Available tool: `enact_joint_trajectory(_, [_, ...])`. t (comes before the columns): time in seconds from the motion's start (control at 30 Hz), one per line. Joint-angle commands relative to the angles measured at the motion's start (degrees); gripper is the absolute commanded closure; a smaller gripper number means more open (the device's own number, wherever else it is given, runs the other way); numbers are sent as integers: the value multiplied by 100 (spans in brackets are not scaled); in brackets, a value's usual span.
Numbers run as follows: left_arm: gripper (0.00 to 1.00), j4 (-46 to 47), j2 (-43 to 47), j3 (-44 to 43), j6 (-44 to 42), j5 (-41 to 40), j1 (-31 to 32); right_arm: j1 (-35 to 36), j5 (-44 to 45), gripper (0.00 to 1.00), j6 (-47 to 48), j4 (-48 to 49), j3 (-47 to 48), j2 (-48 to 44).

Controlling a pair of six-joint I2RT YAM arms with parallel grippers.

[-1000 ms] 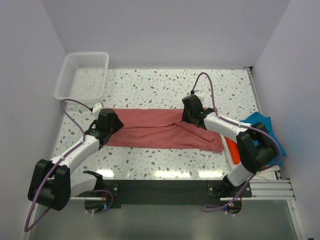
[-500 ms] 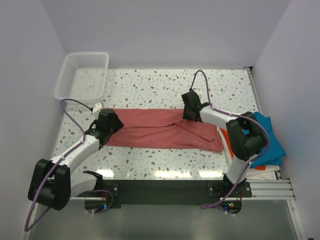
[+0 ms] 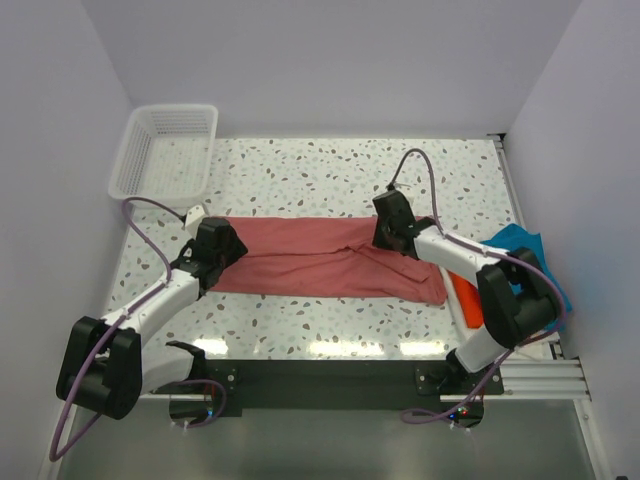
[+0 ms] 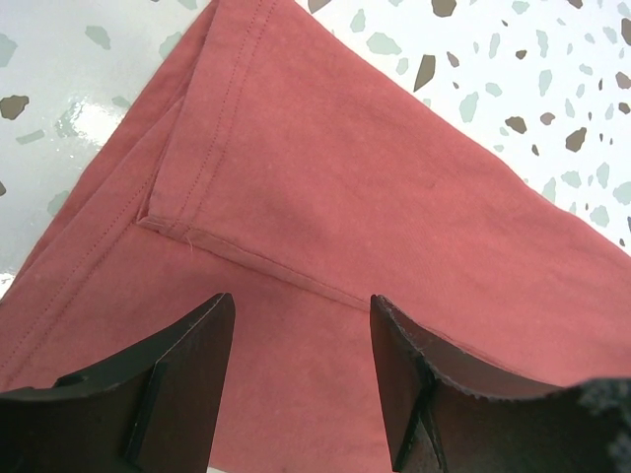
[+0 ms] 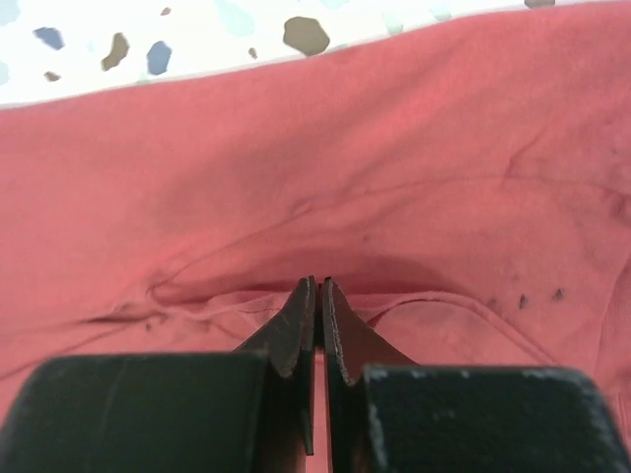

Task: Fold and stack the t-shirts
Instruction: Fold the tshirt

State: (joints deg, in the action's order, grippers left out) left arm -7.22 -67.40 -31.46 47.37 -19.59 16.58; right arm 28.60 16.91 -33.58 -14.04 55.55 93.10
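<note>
The dusty salmon-red t-shirt (image 3: 300, 258) lies folded into a long strip across the table. My left gripper (image 3: 225, 245) hovers over the shirt's left end, jaws open, with a folded hem (image 4: 246, 261) just ahead of the fingertips (image 4: 301, 305). My right gripper (image 3: 385, 235) is at the strip's upper edge right of the middle, shut and pinching a fold of the shirt (image 5: 296, 148) at its tips (image 5: 317, 284). The teal-blue t-shirt (image 3: 520, 245) and the bright orange t-shirt (image 3: 465, 298) lie bunched at the right edge, partly hidden by the right arm.
A white mesh basket (image 3: 165, 150) stands at the back left corner. The speckled tabletop (image 3: 330, 175) is bare behind the shirt. White walls close in the left, back and right sides.
My right arm's elbow swung left and back right, and its gripper shifted slightly right along the shirt's upper edge. The left arm has not moved.
</note>
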Motion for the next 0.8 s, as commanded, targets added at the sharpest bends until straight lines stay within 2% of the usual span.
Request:
enact_joint_trajectory(0.0, [38, 318, -2, 52, -70, 0, -23, 224, -65, 100, -254, 183, -211, -555])
enact_joint_trajectory(0.13, [38, 362, -45, 79, -44, 26, -23, 628, 14, 100, -482, 209, -474, -802])
enact_joint_trajectory(0.33, [38, 406, -72, 158, -53, 43, -23, 875, 85, 100, -755, 297, -764, -864])
enact_joint_trajectory(0.77, [38, 503, -169, 237, 0, 96, -23, 1473, 366, 100, -1080, 385, -809, -679])
